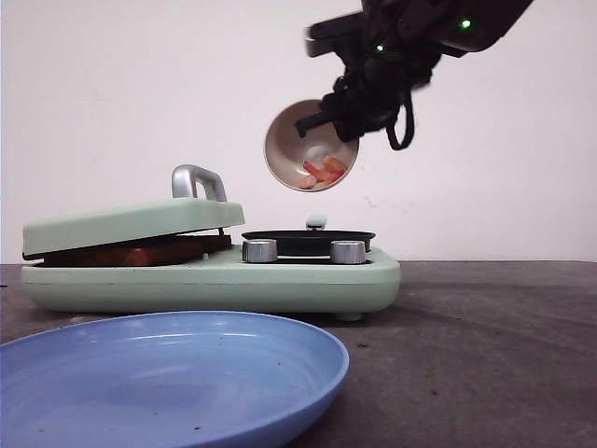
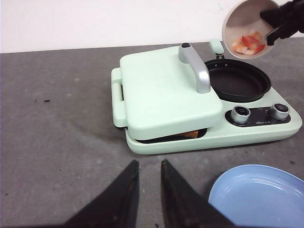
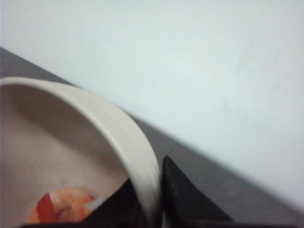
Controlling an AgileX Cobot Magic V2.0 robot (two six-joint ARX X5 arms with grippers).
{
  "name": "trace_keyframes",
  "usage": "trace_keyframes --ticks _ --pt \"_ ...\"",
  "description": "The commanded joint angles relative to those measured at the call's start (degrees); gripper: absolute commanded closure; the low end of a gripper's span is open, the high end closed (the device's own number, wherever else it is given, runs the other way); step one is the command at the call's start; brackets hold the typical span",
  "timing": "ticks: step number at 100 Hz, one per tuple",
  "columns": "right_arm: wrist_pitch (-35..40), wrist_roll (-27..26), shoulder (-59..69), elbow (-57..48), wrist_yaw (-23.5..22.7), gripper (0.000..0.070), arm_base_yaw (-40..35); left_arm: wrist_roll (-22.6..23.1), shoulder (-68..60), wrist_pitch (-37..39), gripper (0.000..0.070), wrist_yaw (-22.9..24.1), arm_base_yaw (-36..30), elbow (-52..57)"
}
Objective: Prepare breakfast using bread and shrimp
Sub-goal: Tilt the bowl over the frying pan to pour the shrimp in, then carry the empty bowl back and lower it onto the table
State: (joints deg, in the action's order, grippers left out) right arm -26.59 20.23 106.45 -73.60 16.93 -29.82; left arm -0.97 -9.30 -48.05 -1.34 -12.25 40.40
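Right gripper (image 1: 322, 117) is up in the air above the appliance, its fingers (image 3: 183, 199) pinching the rim of a pale bowl (image 1: 289, 140), one finger inside the wall and one outside. The bowl is tipped hard, mouth facing the camera in the front view, and the shrimp (image 1: 324, 172) sit piled at its low edge: orange-pink and pale curls, below the fingers and not touching them. Directly beneath the bowl is the round black pan (image 2: 237, 78) on the mint-green cooker (image 1: 215, 280), with nothing visible in it. Beside that pan the cooker's lid (image 2: 164, 90) is down over the press side, and a browned edge of bread (image 2: 189, 134) peeks out under its front lip. Left gripper (image 2: 147, 183) hangs low over the table (image 2: 57, 123), fingers slightly parted, gripping nothing. Near it sits a blue plate (image 1: 168, 373), bare apart from a few dark specks
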Motion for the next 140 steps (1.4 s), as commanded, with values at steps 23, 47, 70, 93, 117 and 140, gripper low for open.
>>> trace_keyframes --ticks 23,47,70,93,117,140 --pt "-4.83 26.23 0.83 -0.76 4.57 0.0700 -2.47 1.25 0.02 0.55 0.0671 0.31 -0.09 0.35" --pt "-10.75 33.24 0.83 -0.76 5.44 0.0700 -2.67 2.08 0.02 1.01 0.0671 0.31 -0.09 0.35" --pt "-13.27 36.35 0.83 -0.76 5.60 0.0700 -2.67 2.08 0.02 1.36 0.0671 0.31 -0.09 0.35" --pt "-13.27 34.82 0.83 -0.76 6.10 0.0700 -2.67 2.08 0.02 1.36 0.0671 0.31 -0.09 0.35" --pt "-13.18 26.03 0.81 -0.76 17.40 0.0700 -2.80 2.01 0.02 1.36 0.0671 0.31 -0.09 0.35" --pt "-8.92 20.06 0.00 -0.81 29.90 0.0696 -3.58 1.79 0.02 1.31 0.0671 0.31 -0.09 0.35"
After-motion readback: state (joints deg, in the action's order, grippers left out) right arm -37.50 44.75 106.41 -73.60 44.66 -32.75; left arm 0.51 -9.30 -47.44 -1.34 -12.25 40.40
